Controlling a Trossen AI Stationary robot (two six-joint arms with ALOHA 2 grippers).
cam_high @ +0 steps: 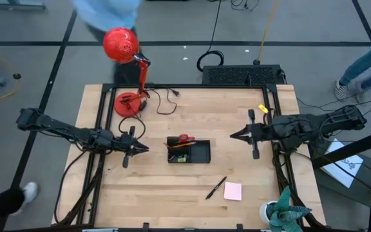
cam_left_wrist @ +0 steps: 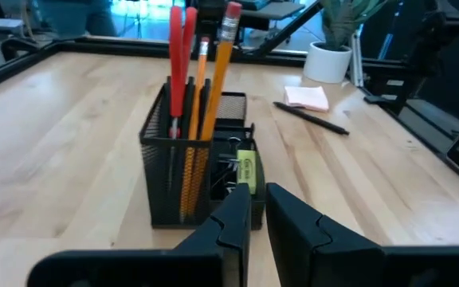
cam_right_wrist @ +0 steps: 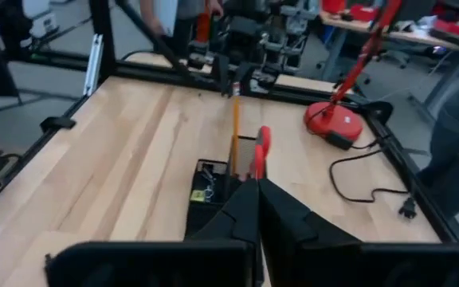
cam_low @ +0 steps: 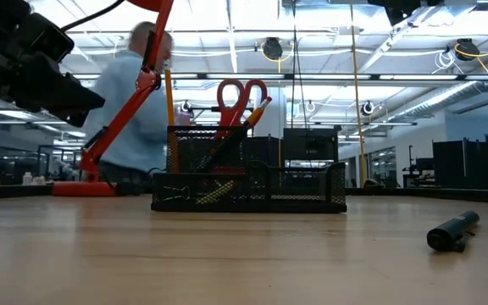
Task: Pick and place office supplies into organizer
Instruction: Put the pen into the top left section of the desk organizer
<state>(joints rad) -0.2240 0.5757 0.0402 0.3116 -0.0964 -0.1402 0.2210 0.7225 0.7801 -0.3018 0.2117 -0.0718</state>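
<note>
Closest to the table-level camera lay a black pen [cam_low: 453, 231], flat on the wood and well apart from the organizer [cam_low: 248, 186]. Seen from above, this pen [cam_high: 216, 187] sat just beside the pink sticky-note pad [cam_high: 232, 191], toward the front right part of the table [cam_high: 153, 200]. These two looked like the only supplies not yet put away.

In the organizer [cam_high: 189, 151], near the middle of the table, the red-handled scissors [cam_low: 241, 95] stood upright in the tall cup with two orange pencils [cam_left_wrist: 217, 76]. A small yellow piece [cam_left_wrist: 246, 170] and black clips [cam_low: 175, 194] lay in the lower compartments.

Both arms hovered clear of everything. The left gripper [cam_high: 138, 147] was to the left of the organizer, with its fingers [cam_left_wrist: 301, 227] drawn close and only a thin gap between them, holding nothing. The right gripper [cam_high: 237, 135] was to the right, its fingers pressed together and empty.

I judged the pen to be light, stiff and smooth, likely to roll if nudged; a pinch across its middle would suit it best. The pad would be light and soft-edged, lying low on the wood, so a grip across two opposite edges seemed wiser than a grip from the top, which might only lift loose sheets.
</note>
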